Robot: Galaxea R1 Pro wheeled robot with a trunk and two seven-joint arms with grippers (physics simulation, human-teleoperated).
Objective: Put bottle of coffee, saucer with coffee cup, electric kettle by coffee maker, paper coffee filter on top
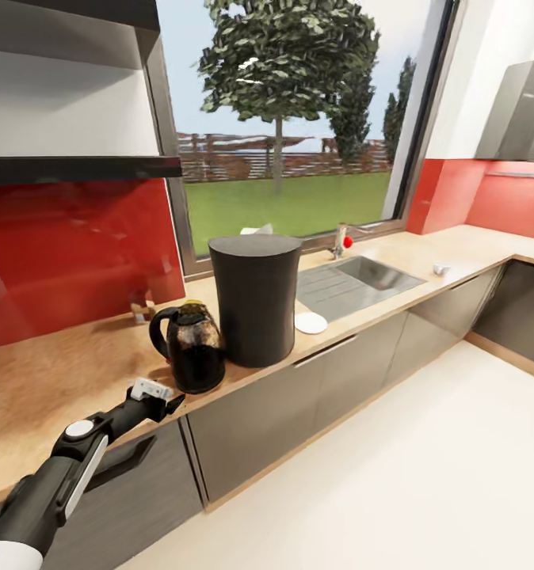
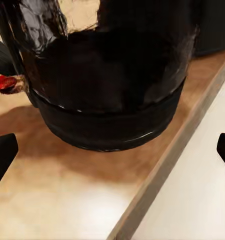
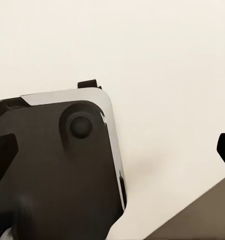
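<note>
Gleaming dark electric kettle (image 1: 189, 347), looped handle

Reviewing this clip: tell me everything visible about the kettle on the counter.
The kettle is dark, glossy and see-through, with a black handle on the side away from the tall black coffee maker. It stands upright near the counter's front edge, beside that machine. The left pincer hangs just in front of it, open, not touching.
</note>
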